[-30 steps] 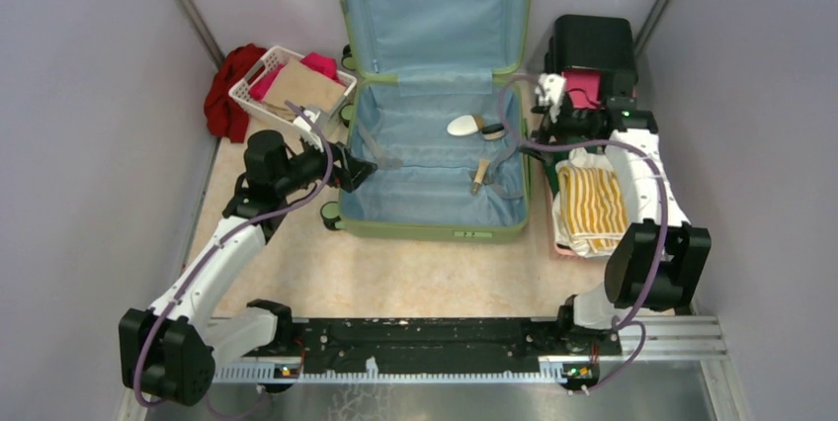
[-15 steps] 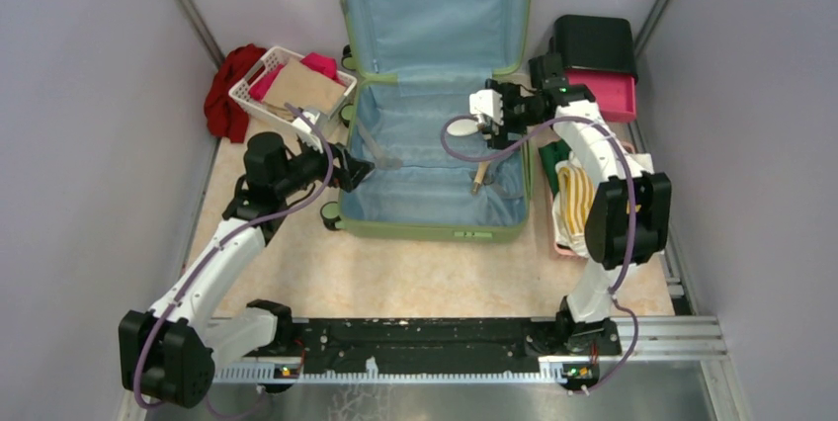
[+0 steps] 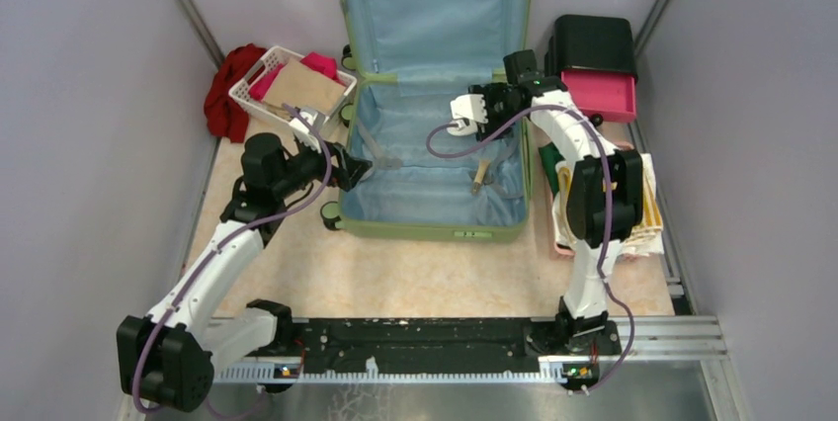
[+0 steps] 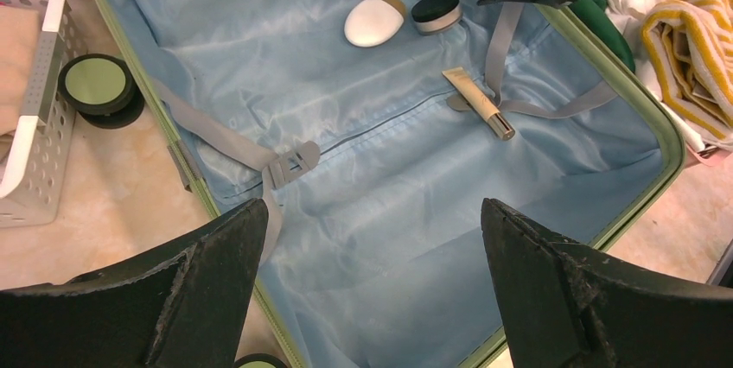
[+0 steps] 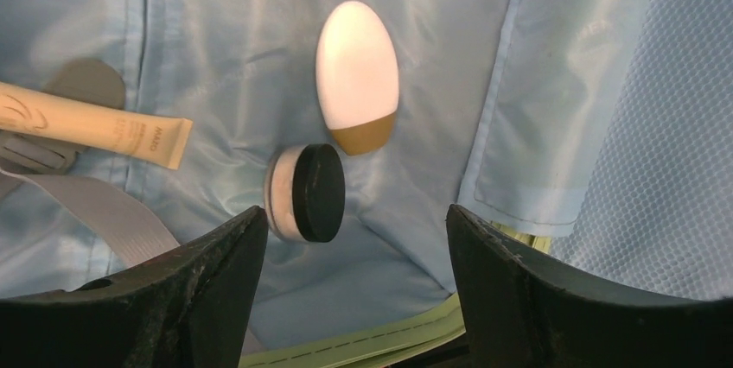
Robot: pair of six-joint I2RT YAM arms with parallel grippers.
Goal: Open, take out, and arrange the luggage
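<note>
In the upper centre of the overhead view, the luggage lies open on the table. Its lid stands upright against the back wall. The lower shell faces up, showing light blue lining. Grey straps lie loose across the lining.

Contents in the lower shell:
- A white egg-shaped item with a tan end.
- A small round jar with a black lid, lying just beside the tan end.
- A cream tube, set apart from the other two near a strap.

The left gripper hangs at the left edge of the shell. In the left wrist view its jaws stand wide apart with nothing between them, released.

The right gripper is over the upper right of the lining, above the jar and the egg-shaped item. In the right wrist view its jaws are spread, and the jar shows in the gap between them. They touch neither the jar nor the egg-shaped item, so nothing is grasped.

Surroundings:
- A white basket holding folded cloth sits at the upper left of the overhead view, with a red cloth beside it.
- A black box with a pink drawer pulled out is at the upper right.
- A yellow-striped towel lies to the right of the case, partly hidden by the right arm in the overhead view.
</note>
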